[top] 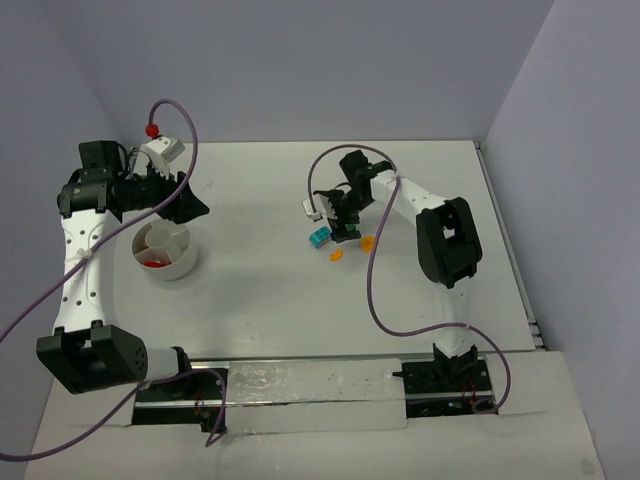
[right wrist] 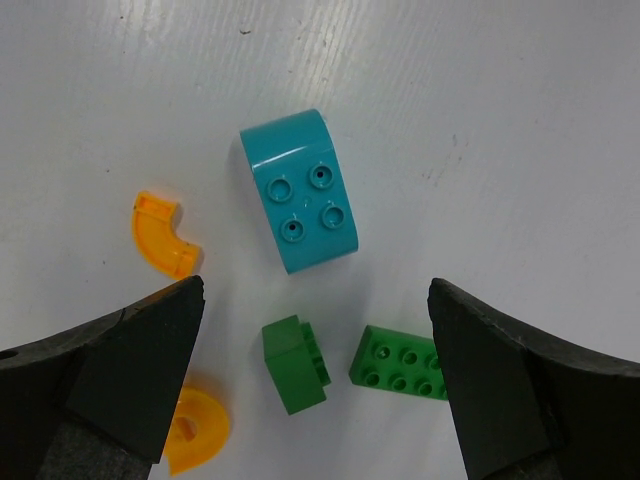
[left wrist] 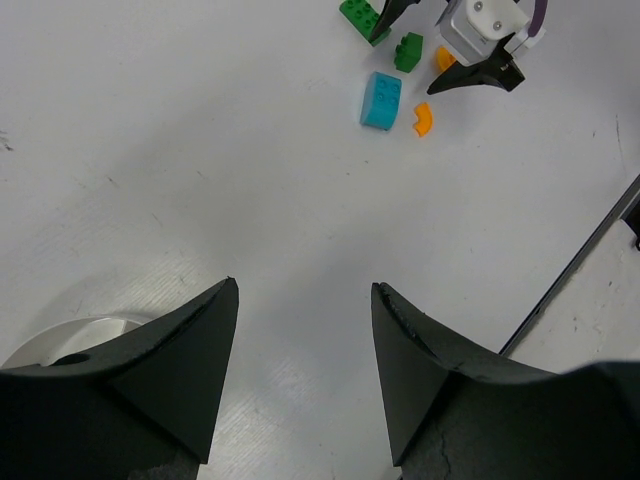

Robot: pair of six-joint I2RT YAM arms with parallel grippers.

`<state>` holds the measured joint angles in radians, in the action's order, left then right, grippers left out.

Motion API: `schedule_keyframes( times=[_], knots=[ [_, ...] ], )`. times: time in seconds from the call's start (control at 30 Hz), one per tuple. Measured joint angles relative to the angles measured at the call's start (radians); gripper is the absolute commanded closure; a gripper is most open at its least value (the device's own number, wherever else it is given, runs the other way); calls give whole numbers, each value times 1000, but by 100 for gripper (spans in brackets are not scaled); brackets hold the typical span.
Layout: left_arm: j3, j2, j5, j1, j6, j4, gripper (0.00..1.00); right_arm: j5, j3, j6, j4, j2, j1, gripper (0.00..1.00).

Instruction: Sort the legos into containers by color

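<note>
The legos lie in a loose group at mid-table: a cyan curved brick, a small green brick, a flat green brick and two orange curved pieces. My right gripper hovers over them, open wide, with the small green brick below the gap and nothing held. The white divided bowl stands at the left with a red piece in a near compartment. Just behind the bowl, my left gripper is open and empty. The bowl's rim shows beside its left finger.
Purple cables loop over the table from both wrists. The table's right edge has a dark rail. Pale lavender walls close in the back and both sides. In the left wrist view the lego group lies far ahead under the right wrist.
</note>
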<state>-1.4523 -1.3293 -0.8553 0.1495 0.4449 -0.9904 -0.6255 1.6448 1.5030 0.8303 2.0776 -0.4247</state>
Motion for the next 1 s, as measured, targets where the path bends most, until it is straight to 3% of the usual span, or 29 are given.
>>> schedule_keyframes(
  times=[0.43, 0.57, 0.8, 0.93, 1.0],
  knots=[
    [49, 0, 40, 0, -51, 39, 37, -21, 24, 83, -2, 52, -63, 16],
    [55, 0, 47, 0, -54, 40, 37, -12, 25, 91, 1, 73, -70, 30],
    [76, 2, 54, 0, -65, 47, 38, 23, 25, 68, -10, 93, -73, 65],
    [98, 2, 63, 0, -98, 68, 35, 24, 27, 49, -22, 93, -75, 99],
    [109, 2, 65, 0, -125, 78, 33, 19, 27, 32, -28, 93, -78, 100]
  ],
)
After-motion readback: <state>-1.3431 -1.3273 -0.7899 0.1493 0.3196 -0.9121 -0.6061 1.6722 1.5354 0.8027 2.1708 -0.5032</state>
